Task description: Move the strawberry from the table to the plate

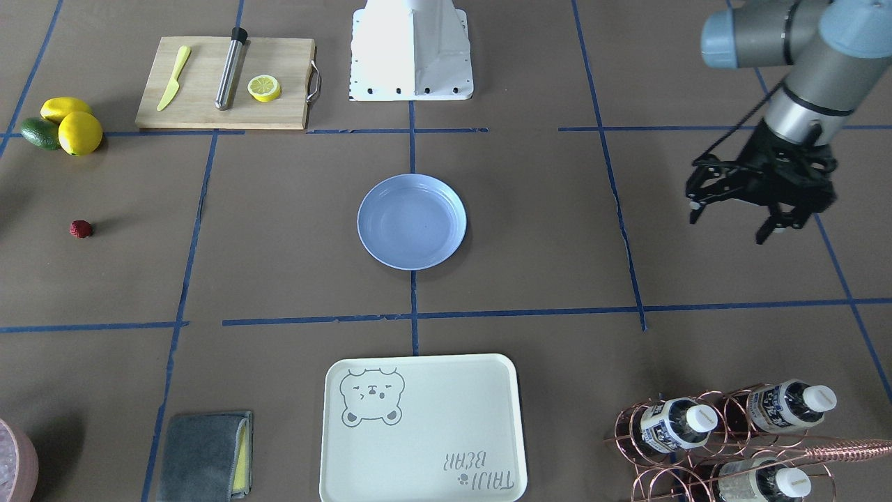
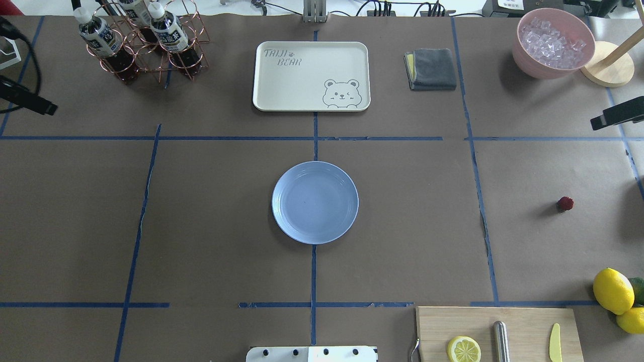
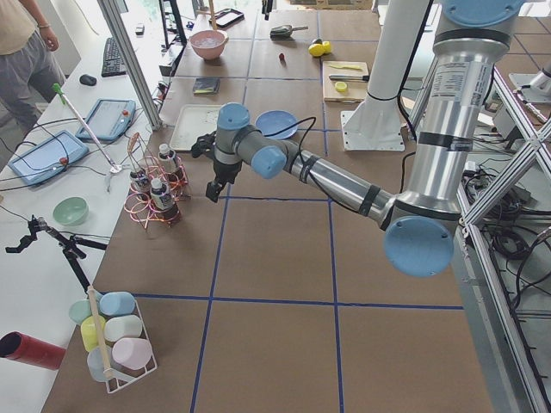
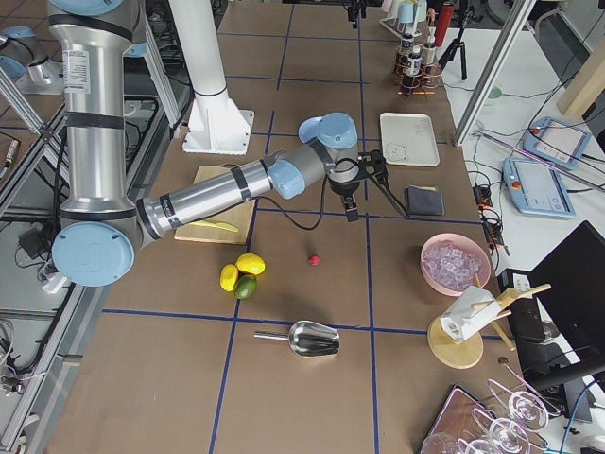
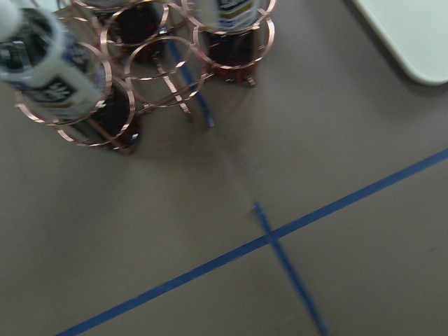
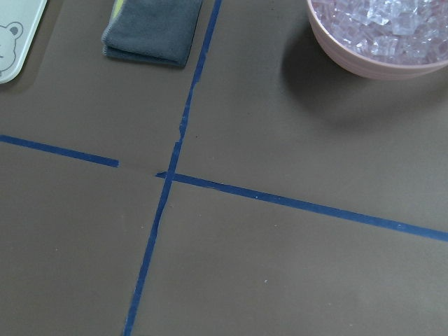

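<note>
Dark-red bumpy strawberry (image 2: 565, 203) on brown paper table (image 2: 201, 226), glossy round plate (image 2: 315, 202)

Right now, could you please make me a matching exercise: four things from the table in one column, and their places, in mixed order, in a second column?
Things:
1. strawberry
2. plate
3. lemon slice
4. ice

Places:
A. in the pink bowl
B. on the bare table, touching nothing
C. on the wooden board
D. over a tape line, empty

Pairs: 1-B, 2-D, 3-C, 4-A
</note>
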You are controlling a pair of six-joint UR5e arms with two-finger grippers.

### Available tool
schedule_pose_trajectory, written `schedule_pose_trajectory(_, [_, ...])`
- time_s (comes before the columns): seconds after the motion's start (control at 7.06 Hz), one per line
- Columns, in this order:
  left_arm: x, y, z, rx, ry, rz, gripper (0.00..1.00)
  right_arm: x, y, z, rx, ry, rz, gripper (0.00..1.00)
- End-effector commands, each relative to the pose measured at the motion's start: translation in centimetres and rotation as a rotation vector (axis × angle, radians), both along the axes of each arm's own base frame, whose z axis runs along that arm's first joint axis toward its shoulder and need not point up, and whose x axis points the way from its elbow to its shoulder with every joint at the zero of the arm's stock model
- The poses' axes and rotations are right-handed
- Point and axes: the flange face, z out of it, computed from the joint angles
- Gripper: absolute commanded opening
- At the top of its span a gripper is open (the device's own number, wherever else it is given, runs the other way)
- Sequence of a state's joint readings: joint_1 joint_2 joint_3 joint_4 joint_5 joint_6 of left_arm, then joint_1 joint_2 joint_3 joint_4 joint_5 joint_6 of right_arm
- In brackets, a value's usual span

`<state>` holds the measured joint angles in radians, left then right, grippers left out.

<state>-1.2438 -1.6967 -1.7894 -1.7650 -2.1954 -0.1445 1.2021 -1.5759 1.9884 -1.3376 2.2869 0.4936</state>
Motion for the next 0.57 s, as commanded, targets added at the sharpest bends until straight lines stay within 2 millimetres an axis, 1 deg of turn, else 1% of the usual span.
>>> schedule_pose_trajectory(0.0, [-8.7,0.6,8.1,-0.172,-0.02,-0.022,1.0,-4.8,0.5,-1.4,-0.012,0.026,0.001,1.0])
schedule_pose_trajectory(0.14, [-16.3,4.4,13.7,-0.188,-0.033,-0.05,1.0,-5.3,1.0,-0.7,-0.022,0.033,-0.012,1.0])
schedule_pose_trajectory(0.28, [-19.1,6.6,16.1,-0.233,-0.028,-0.073,1.0,-4.9,1.8,0.5,-0.026,0.036,-0.018,1.0])
schedule_pose_trajectory(0.42, [-19.5,7.9,17.7,-0.354,0.023,-0.082,1.0,-4.2,3.9,3.0,0.004,0.019,-0.023,1.0])
